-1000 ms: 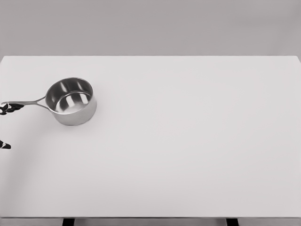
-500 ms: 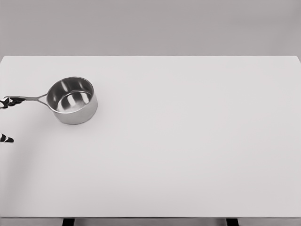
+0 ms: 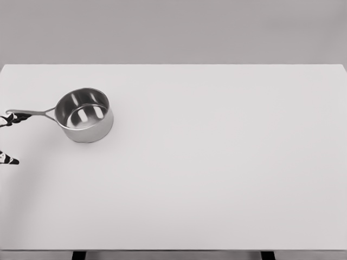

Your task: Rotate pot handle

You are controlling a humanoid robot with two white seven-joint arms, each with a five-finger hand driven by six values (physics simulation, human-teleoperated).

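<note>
Steel pot [image 3: 84, 115] is sitting near the table's [image 3: 217, 162] left edge; dark fingertips [image 3: 10, 118] are touching its handle [image 3: 32, 114], grip unclear, rotation seemingly unfinished.

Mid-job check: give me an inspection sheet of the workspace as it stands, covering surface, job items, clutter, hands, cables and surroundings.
Surface: white table, flat.
Job items: steel pot upright at the table's left, nothing visible inside; its handle points left toward the table edge.
Clutter: nothing seen.
Hands: dark fingertips at the handle's end, at the picture's left edge; another fingertip lower down, off the pot. Grip cannot be told. Right hand not in view.
Cables: nothing seen.
Surroundings: plain grey wall behind; dark table legs at the bottom edge.
</note>
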